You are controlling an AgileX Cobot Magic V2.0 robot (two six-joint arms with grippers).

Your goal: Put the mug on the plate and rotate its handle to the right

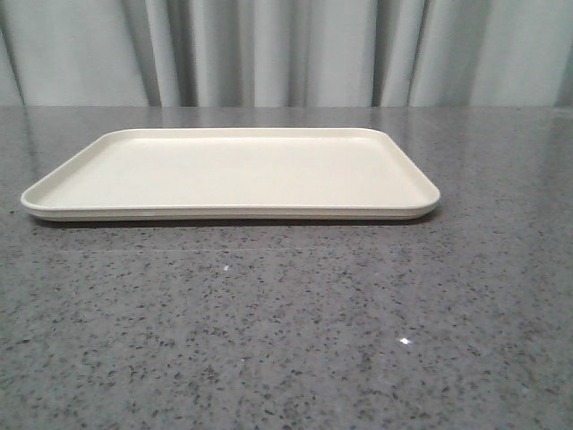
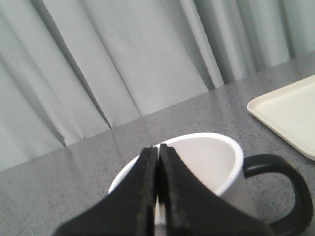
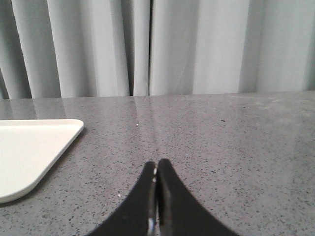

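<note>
The cream plate lies flat in the middle of the table in the front view, with nothing on it. The mug and both grippers are outside that view. In the left wrist view the white mug stands upright on the table just beyond my left gripper. Its black handle points toward a corner of the plate. The smiley face is hidden. The left jaws are pressed together in front of the mug's opening and hold nothing. My right gripper is shut and empty over bare table, beside a plate corner.
The table is dark grey speckled stone. A grey pleated curtain hangs along its far edge.
</note>
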